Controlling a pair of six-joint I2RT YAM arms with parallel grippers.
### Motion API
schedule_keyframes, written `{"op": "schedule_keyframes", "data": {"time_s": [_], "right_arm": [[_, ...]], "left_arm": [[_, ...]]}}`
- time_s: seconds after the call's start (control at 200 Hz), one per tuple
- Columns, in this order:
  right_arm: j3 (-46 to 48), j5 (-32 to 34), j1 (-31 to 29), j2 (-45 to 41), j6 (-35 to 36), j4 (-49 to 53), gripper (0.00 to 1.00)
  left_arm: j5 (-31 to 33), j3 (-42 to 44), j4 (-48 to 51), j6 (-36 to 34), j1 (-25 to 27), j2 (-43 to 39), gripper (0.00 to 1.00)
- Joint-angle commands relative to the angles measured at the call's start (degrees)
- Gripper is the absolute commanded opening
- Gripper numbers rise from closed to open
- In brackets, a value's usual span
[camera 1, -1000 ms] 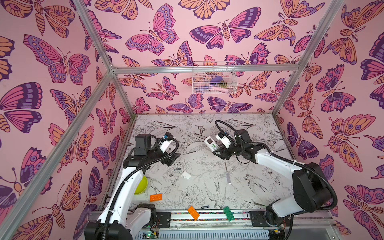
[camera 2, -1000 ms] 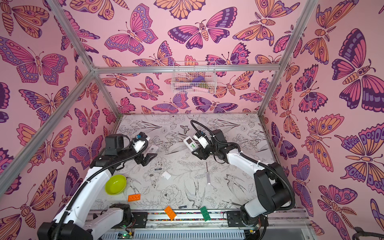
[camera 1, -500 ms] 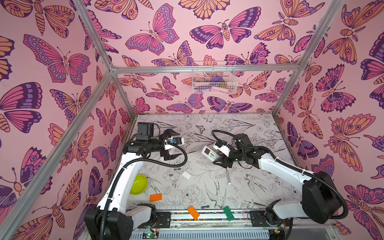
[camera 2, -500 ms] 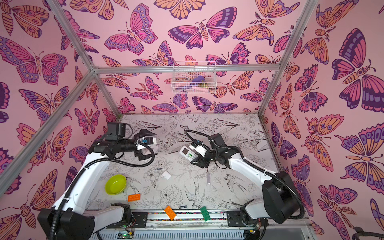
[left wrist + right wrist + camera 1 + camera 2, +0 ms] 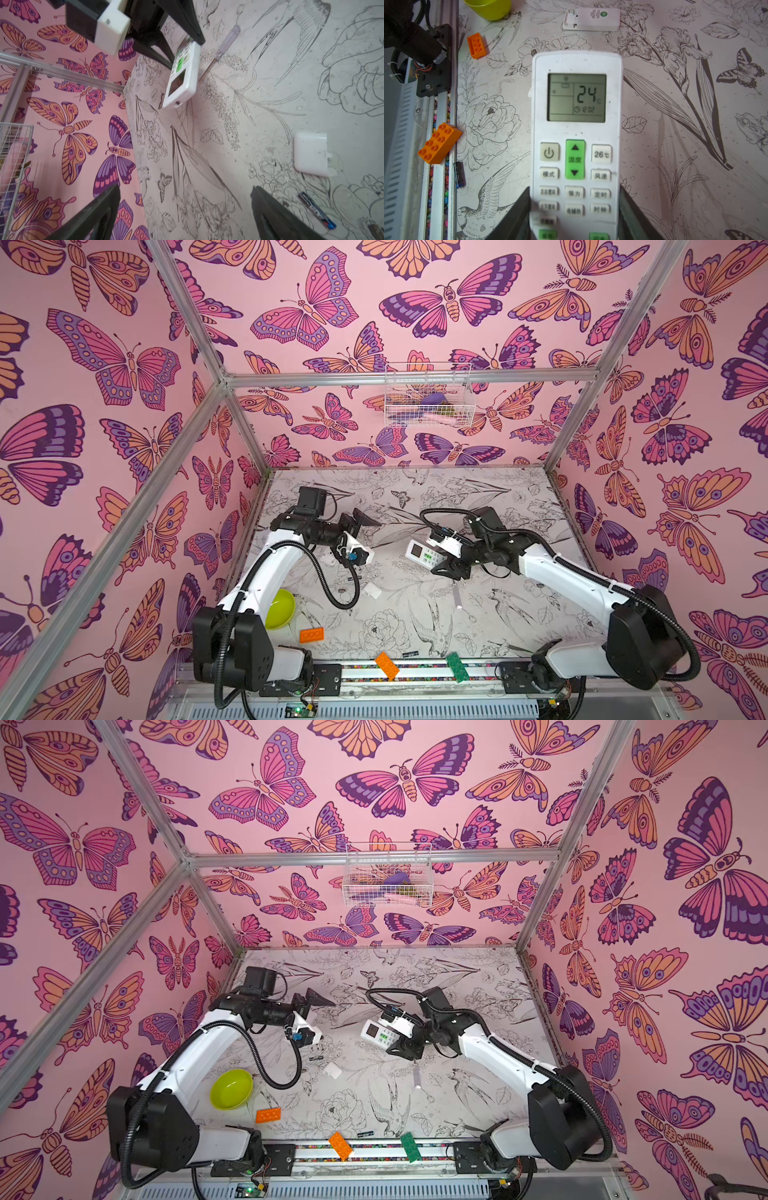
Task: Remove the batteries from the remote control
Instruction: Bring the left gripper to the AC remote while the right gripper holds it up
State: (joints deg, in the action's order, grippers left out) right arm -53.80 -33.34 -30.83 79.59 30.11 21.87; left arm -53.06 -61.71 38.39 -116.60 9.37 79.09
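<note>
With one battery loose near the cover and the lit screen hinting more are inside, the right gripper, clamped on the face-up remote, should bring its screen end to the wide-open left gripper.

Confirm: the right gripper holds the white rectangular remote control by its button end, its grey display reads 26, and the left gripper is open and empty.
No: in the right wrist view the grey display of the white rectangular remote control reads 24; 26 labels a button. The right gripper holds its button end; the left gripper is open and empty.
</note>
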Motion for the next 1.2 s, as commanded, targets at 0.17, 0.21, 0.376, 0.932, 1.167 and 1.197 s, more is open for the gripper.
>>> {"op": "schedule_keyframes", "data": {"time_s": [0.17,0.21,0.376,0.932,1.167,1.197], "right_arm": [[-5.24,-8.54,-1.02,1.89,2.70,1.63,0.18],[-5.71,-8.49,-1.37,2.50,2.68,1.81,0.18],[-8.50,-9.33,-3.04,5.22,3.29,4.59,0.19],[-13.81,-8.48,-7.92,13.85,-1.21,1.07,0.19],[-14.93,-8.00,-9.49,14.82,-0.91,1.72,0.19],[-14.93,-7.73,-9.49,15.03,-1.26,1.48,0.19]], "left_arm": [[-5.72,5.28,-6.07,-24.55,0.63,-2.61,0.95],[-5.36,5.91,-6.78,-23.94,0.58,-2.70,0.95],[-6.00,6.73,-11.02,-20.49,0.78,-2.40,0.93],[-5.09,12.88,-16.40,-18.40,3.80,-2.62,0.68],[-4.52,13.90,-16.91,-18.94,4.50,-2.80,0.45],[-4.53,13.89,-16.86,-18.93,4.59,-2.97,0.43]]}}
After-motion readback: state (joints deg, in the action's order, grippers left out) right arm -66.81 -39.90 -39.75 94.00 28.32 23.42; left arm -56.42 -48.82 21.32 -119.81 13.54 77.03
